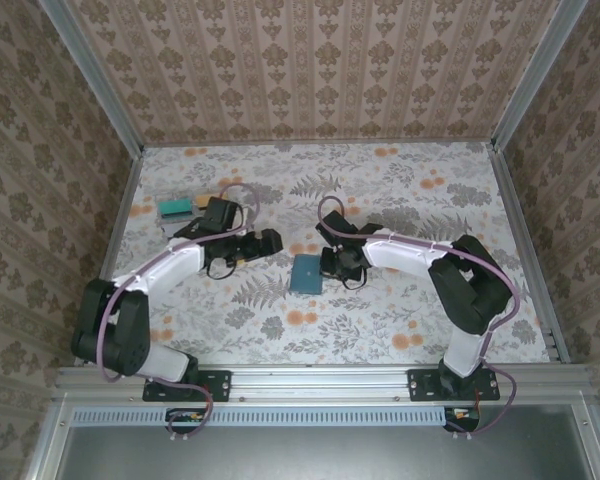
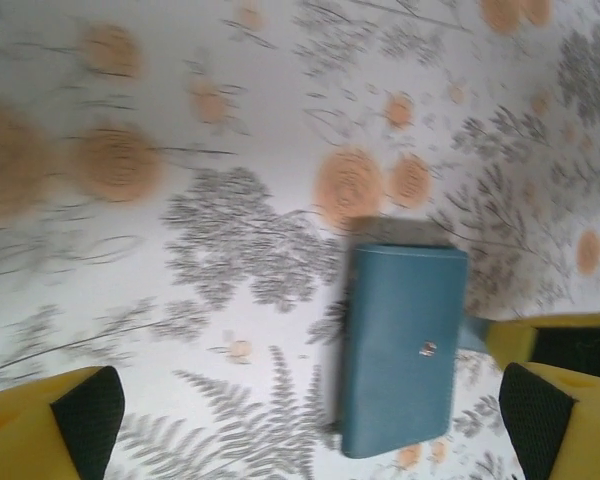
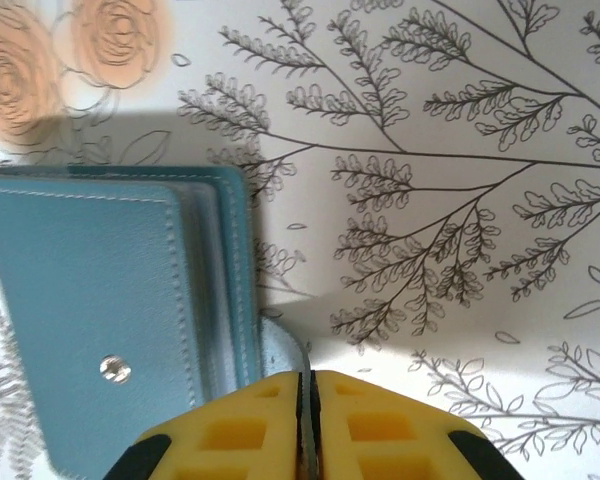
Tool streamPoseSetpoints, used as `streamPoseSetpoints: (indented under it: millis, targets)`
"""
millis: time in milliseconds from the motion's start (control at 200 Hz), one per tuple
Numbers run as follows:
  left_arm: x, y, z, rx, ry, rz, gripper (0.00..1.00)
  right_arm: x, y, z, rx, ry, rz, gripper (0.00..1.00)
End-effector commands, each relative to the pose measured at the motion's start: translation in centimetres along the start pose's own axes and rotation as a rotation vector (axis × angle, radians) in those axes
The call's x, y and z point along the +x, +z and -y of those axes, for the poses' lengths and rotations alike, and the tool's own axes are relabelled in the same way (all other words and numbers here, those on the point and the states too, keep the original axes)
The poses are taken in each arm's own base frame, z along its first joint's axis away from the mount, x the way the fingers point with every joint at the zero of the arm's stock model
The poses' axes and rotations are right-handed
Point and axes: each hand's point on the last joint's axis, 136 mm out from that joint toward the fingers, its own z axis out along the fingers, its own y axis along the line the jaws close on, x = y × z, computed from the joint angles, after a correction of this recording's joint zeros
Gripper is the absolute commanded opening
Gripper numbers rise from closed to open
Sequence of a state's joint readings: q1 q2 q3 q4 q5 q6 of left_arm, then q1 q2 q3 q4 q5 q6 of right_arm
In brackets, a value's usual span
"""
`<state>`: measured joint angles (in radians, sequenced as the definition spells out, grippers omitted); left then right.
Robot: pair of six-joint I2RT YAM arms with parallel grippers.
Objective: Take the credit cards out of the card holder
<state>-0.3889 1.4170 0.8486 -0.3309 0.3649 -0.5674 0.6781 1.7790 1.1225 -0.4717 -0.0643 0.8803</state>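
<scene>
The card holder (image 1: 305, 273) lies shut on the flowered table, a teal-blue wallet with a small metal snap (image 3: 114, 369). My right gripper (image 3: 306, 385) is shut on the thin pale-blue tab (image 3: 285, 352) that curls out from the card holder's edge. My left gripper (image 2: 310, 425) stands open just left of the card holder (image 2: 400, 350), its black-padded fingertips (image 2: 85, 415) far apart and nothing between them. A teal-green credit card (image 1: 176, 207) lies at the far left of the table beside a tan one.
Patterned walls and metal rails (image 1: 120, 215) close in the table on three sides. The right gripper's yellow finger (image 2: 555, 335) shows beside the wallet in the left wrist view. Open tablecloth (image 1: 420, 200) lies behind and to the right of the right arm.
</scene>
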Motion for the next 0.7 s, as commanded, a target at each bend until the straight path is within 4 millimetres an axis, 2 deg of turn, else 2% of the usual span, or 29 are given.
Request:
streamPoseSetpoints:
  millis: [0, 155, 450, 595, 695]
  targets:
    - [0.6, -1.0, -2.6, -0.078, -0.033, 0.021, 1.0, -1.0, -3.6, -3.2, -0.115, -0.06, 0.039, 0.13]
    - [0.5, -1.8, -4.0, -0.096, -0.072, 0.039, 1.0, -0.6, -4.6, -7.2, -0.261, -0.144, 0.017, 0.13]
    - [0.4, -2.9, -5.4, -0.101, -0.126, 0.088, 1.0, -1.2, -5.9, -12.5, -0.451, -0.184, 0.02, 0.13]
    - [0.6, -3.6, -6.1, -0.118, -0.133, 0.112, 1.0, -1.5, -5.0, -13.5, -0.456, -0.18, 0.002, 0.13]
    - [1.0, -3.9, -6.4, -0.115, -0.141, 0.12, 1.0, -2.0, -4.2, -13.1, -0.427, -0.158, -0.022, 0.12]
